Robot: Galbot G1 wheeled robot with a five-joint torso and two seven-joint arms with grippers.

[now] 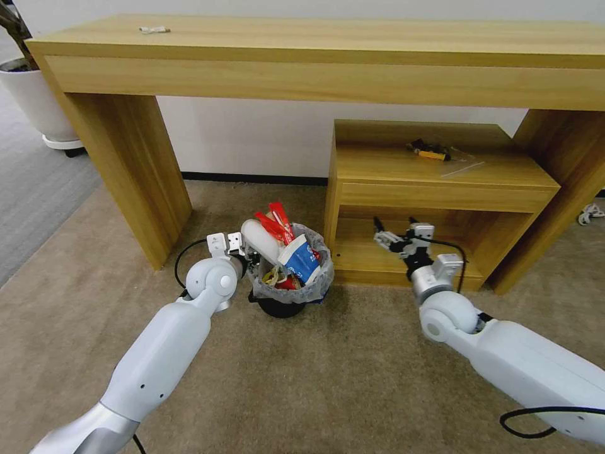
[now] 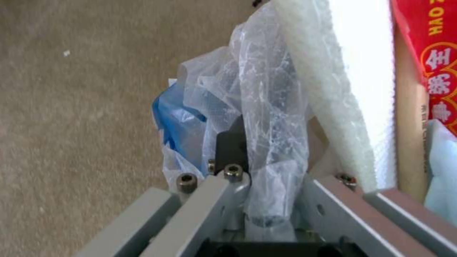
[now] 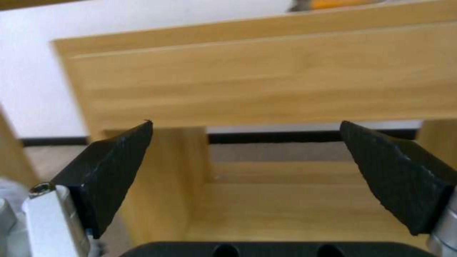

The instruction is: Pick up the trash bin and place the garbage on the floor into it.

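Fingers of our left gripper (image 1: 247, 253) are clamped on the rim of the trash bin (image 1: 288, 277), pinching the crinkled liner bag (image 2: 257, 107) between them; our left wrist view makes that plain, with one black pad (image 2: 232, 142) pressed against the plastic and a white slipper (image 2: 342, 89) standing just inside. Our right gripper (image 1: 396, 234) hangs spread wide and empty before the low wooden shelf (image 1: 441, 189), well apart from the bin, its two black pads (image 3: 114, 167) framing bare wood. From the head view we see the bin on the beige floor (image 1: 328, 378), stuffed with garbage (image 1: 287, 246): red wrappers, a crushed cup, the slipper. We judge the gathering all but done, since no litter lies on the carpet we can see. The next move calls for a level, steady hold, as the load stands tall above the rim and could tip.
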